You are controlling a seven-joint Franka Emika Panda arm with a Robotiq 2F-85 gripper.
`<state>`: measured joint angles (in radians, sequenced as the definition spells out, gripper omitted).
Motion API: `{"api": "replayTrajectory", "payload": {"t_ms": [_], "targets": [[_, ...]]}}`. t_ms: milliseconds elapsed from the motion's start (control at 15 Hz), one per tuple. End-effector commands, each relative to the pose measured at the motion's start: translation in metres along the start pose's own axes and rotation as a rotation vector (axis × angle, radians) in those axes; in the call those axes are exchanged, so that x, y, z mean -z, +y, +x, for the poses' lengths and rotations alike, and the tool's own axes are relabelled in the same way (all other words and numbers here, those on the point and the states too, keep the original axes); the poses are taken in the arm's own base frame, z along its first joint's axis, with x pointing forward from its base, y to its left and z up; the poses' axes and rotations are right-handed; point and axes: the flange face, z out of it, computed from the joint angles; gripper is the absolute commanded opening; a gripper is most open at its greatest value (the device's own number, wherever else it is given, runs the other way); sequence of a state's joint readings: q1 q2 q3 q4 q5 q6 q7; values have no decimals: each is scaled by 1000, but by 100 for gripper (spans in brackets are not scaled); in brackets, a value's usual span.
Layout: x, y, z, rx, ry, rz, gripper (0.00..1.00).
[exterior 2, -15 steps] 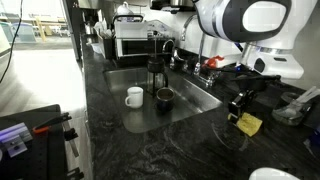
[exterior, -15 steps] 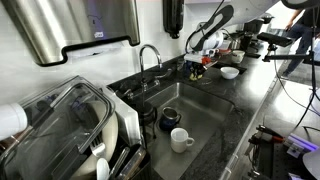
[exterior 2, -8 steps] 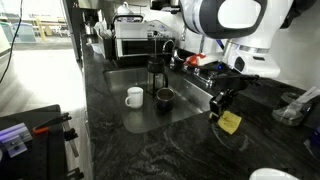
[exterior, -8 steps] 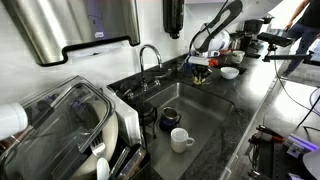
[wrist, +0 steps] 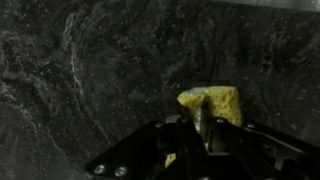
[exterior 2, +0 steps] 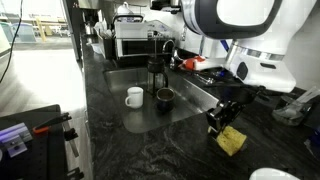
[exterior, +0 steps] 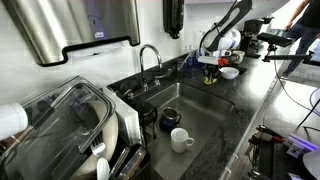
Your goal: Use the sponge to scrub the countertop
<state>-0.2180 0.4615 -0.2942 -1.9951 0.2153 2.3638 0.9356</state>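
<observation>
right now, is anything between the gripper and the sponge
Nothing. In the wrist view the gripper is shut on the sponge, with its fingers touching it and the countertop behind.

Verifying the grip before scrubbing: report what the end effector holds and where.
The end effector grips the yellow sponge by its near end; the far part juts out over the countertop.
</observation>
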Motion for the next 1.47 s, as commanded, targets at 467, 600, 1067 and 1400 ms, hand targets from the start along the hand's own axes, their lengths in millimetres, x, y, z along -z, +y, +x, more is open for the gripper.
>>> {"api": "replayTrajectory", "payload": {"t_ms": [467,600,1067,1400], "targets": [[-36,-22,39,-104,-17,-7,3],[-37,-37,39,-97,0,4,3],[-34,-69,19,2,-2,23,3],[-28,-63,-23,175,-22,29,3]]}}
